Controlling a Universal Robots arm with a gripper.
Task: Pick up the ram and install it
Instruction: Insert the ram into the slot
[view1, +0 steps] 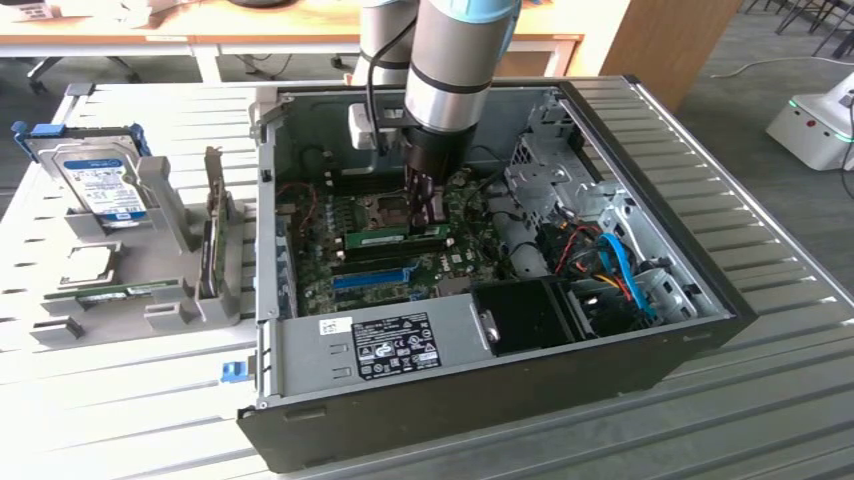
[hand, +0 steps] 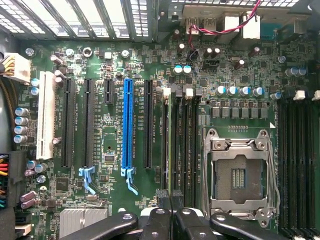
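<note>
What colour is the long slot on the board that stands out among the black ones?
Bright blue. The slot shows best in the wrist view.

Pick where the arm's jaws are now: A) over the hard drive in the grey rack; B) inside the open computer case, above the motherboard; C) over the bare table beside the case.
B: the shut jaws reach down inside the computer case, right above the motherboard, beside the green ram.
</note>
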